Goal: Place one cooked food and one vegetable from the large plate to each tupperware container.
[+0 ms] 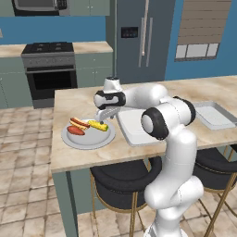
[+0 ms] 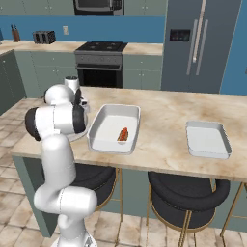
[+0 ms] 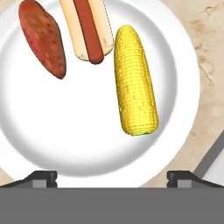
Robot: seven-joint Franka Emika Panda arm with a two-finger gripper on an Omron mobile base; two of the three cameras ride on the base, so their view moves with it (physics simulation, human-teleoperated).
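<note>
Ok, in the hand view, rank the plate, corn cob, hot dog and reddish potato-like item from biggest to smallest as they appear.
1. Plate, by far the largest.
2. Corn cob, fully in frame.
3 and 4. Hot dog and reddish potato look alike; the hot dog is cut off at the top edge, so no firm order.

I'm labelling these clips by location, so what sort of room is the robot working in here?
A home kitchen, rendered rather than real. A stove with an oven stands against the back wall, a tall grey fridge beside it, and the arm works at a stone-topped island counter with stools tucked under it.
</note>
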